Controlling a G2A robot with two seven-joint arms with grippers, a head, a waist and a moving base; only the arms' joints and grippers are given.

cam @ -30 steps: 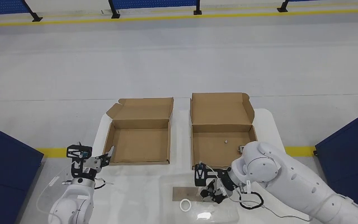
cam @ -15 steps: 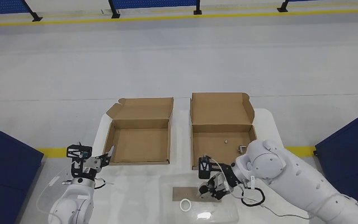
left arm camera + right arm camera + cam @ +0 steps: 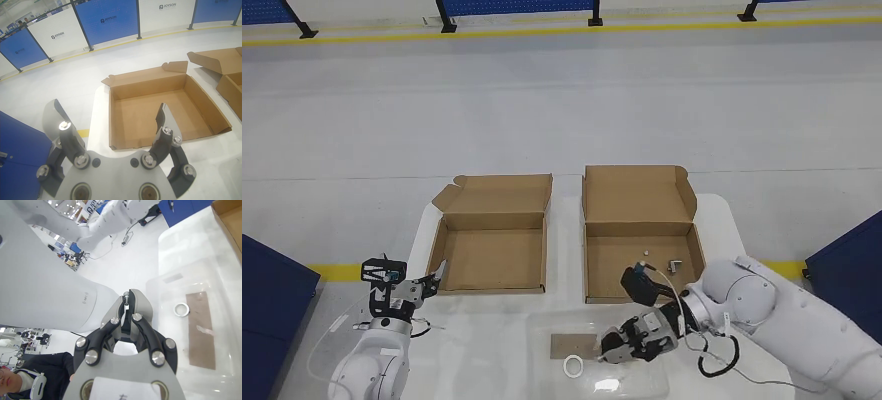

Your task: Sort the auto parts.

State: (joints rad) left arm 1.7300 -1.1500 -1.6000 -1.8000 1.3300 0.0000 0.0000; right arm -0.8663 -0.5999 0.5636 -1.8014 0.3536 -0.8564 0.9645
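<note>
My right gripper [image 3: 126, 300] is shut on a small metal bolt [image 3: 126, 303] that carries a nut. It hangs above the clear plastic tray [image 3: 151, 283] at the table's front. In the top view the right gripper [image 3: 611, 351] is over the tray's brown sheet [image 3: 570, 346]. A white ring [image 3: 181, 309] lies in the tray beside the sheet [image 3: 200, 330]. My left gripper [image 3: 108, 106] stands open with nothing in it, in front of the left cardboard box [image 3: 151, 117], and sits at the table's front left [image 3: 408, 289].
Two open cardboard boxes stand side by side at the back of the table. The left box [image 3: 492, 258] holds nothing. The right box [image 3: 637, 270] holds two small metal parts [image 3: 674, 264]. Blue partitions flank the table.
The right arm has risen and turned its wrist, with the gripper staying over the tray. The left arm has not moved.
</note>
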